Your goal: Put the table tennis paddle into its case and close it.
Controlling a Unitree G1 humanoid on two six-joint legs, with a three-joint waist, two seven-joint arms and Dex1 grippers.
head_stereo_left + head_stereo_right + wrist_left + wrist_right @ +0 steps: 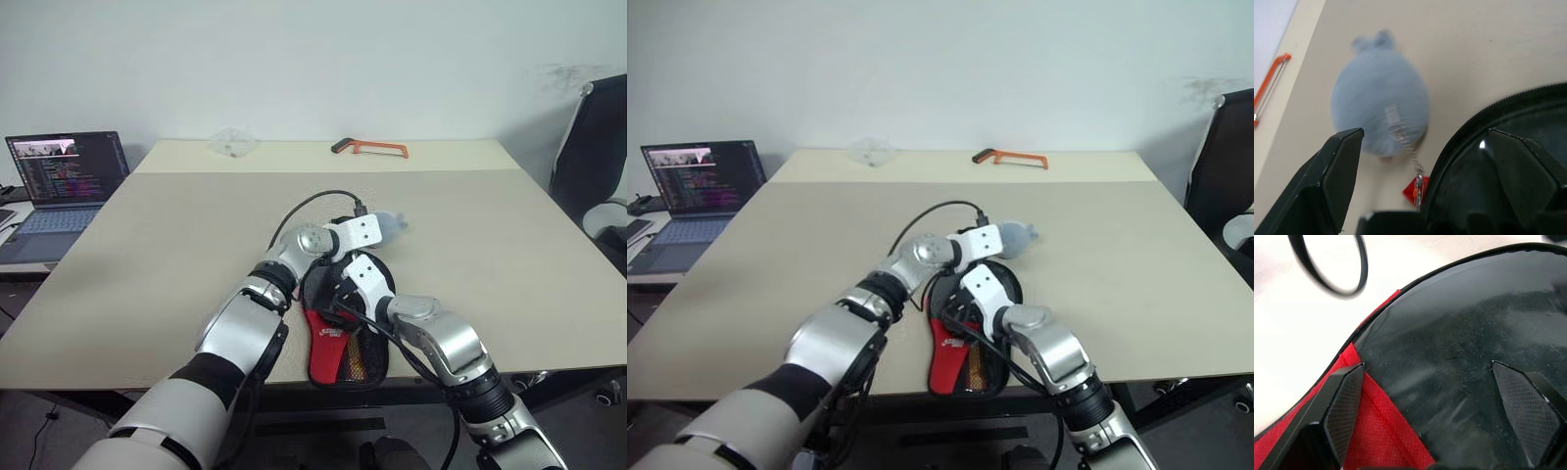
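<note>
From the head cameras I see the case (345, 338) near the table's (147, 255) front edge, both arms over its round end, a grey plush charm (390, 226) just beyond it.

My left wrist view shows the left gripper (1425, 161) spread wide, holding nothing; the charm's chain runs to the red zip pull (1411, 188) beside the case's zipper rim.

My right wrist view shows the right gripper (1425, 382) gaping over the case's black face.

I can't tell whether the paddle is inside. I judge zipping is the step in hand; next I'd pinch the pull.

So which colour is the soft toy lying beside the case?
Pale grey-blue, with two small ears; the soft toy shows best in the left wrist view.
</note>
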